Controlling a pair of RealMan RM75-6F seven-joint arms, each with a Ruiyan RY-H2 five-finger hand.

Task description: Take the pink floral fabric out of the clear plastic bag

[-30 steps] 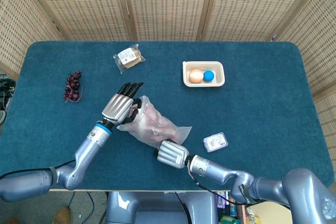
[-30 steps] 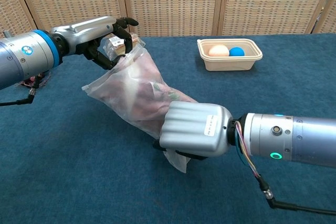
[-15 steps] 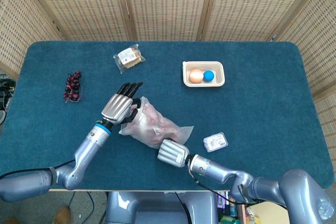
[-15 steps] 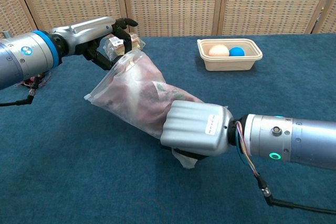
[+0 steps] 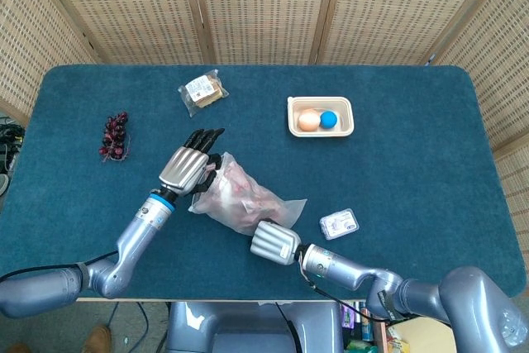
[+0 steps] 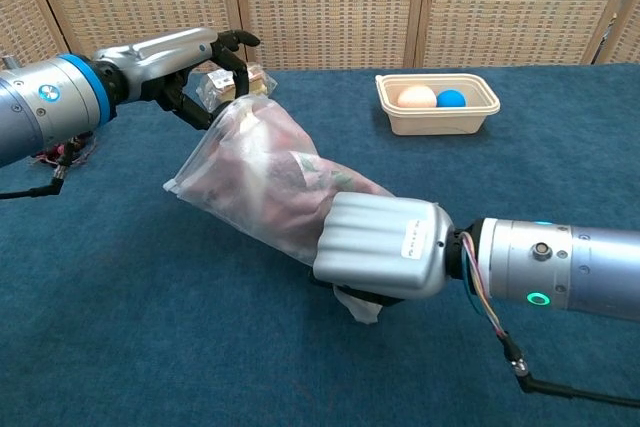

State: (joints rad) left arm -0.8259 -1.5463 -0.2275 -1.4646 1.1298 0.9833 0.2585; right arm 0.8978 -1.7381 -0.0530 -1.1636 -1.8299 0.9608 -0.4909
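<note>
A clear plastic bag (image 5: 241,197) (image 6: 262,177) lies tilted over the blue table, with the pink floral fabric (image 6: 290,179) bunched inside it. My left hand (image 5: 189,169) (image 6: 192,67) holds the fabric at the bag's mouth. My right hand (image 5: 274,242) (image 6: 383,246) grips the bag's lower end from the near side, its fingers hidden under the plastic. The bag lies between the two hands.
A beige tray (image 5: 321,129) (image 6: 438,118) with an orange and a blue ball stands at the back right. A wrapped snack (image 5: 202,91) lies at the back, dark grapes (image 5: 115,135) at the left, and a small clear packet (image 5: 339,224) right of the bag.
The bag has shifted slightly to the right with my right hand. My left hand has kept its hold and barely moved.
</note>
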